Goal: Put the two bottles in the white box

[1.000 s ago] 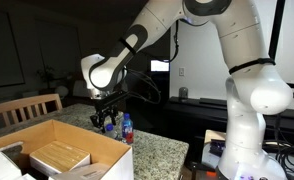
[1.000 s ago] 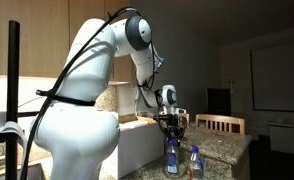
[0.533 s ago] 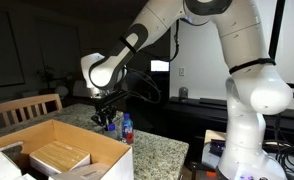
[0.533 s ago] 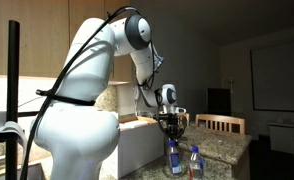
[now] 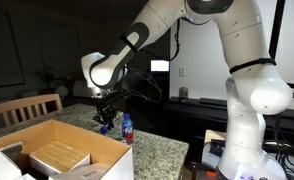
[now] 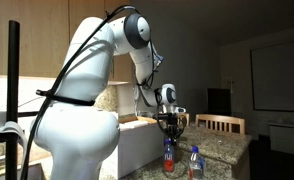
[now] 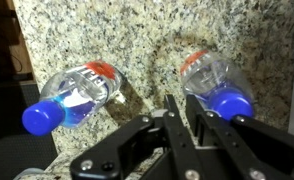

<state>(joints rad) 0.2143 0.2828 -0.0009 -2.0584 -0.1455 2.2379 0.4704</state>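
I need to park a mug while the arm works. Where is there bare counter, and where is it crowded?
Free: a narrow granite strip between one bottle and the other bottle, and the counter past them toward its edge. Crowded: beneath the gripper and beside the box.

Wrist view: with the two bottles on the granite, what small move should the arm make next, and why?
Probably open the jaws and shift sideways over one bottle, say the bottle at picture right. The gripper points at the bare granite counter between that one and the bottle at picture left. Its jaws are close together and grip neither.
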